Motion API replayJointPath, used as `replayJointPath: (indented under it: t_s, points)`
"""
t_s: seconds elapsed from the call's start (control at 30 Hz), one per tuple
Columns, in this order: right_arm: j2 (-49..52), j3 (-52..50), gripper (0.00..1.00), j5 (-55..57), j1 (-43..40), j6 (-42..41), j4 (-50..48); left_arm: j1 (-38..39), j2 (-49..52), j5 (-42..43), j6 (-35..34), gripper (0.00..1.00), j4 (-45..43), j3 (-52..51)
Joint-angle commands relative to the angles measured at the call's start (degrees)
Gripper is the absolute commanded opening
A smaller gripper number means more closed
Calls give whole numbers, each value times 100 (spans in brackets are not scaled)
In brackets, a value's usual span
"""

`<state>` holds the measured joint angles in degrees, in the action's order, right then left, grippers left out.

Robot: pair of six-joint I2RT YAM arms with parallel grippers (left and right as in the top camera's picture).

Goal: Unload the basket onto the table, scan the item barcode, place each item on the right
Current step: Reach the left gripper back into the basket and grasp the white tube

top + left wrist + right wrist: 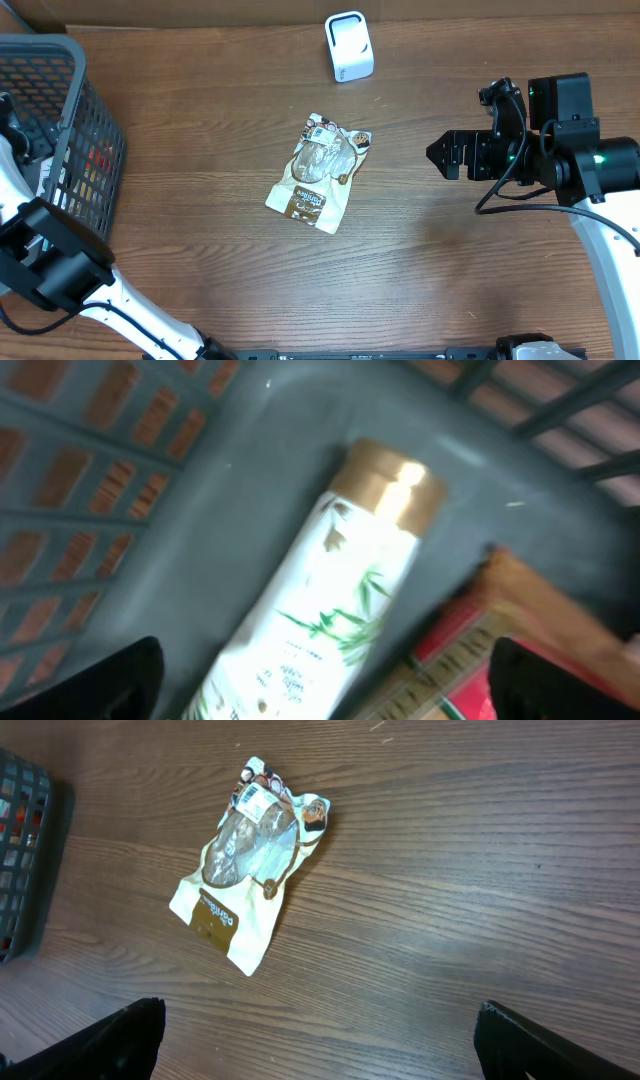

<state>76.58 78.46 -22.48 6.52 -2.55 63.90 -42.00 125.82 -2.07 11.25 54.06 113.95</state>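
Our left hand [330, 685] gapes wide over a white bottle [320, 590] in the basket [70, 45], seemingly to fetch it for scanning; our right hand [318, 1042] hangs wide too.

- Snack pouch [320, 172]: lies flat on the wood at the centre of the overhead frame. It sits on a diagonal, with its top end toward the upper right.
- Pouch face: clear window over brownish contents, cream lower end with a brown label band, small white sticker at the top end. The right wrist view shows it upper left of centre [250, 860].
- Scanner [349, 46]: white, boxy, with rounded corners. It stands at top centre, well apart from the pouch.
- Bottle [330, 590]: white with a gold cap and a green leaf print, lying on its side on the grey basket [200, 510] floor.
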Motion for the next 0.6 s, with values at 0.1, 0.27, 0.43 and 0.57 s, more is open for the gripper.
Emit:
replayJointPath:
  t_s: [0.1,0.27,0.43,0.57]
  points:
    - [-2,140,100,-9,33,48,-37,28,20,-444,603,98,-839,-960]
    - [-2,140,100,-9,33,46,-35,28,22,-402,807,93,-1362,-1482]
    - [-2,140,100,-9,33,46,-35,28,24,-389,807,77,-1663,-1904]
    - [-2,140,100,-9,33,48,-35,28,24,-382,798,31,-1722,-2079]
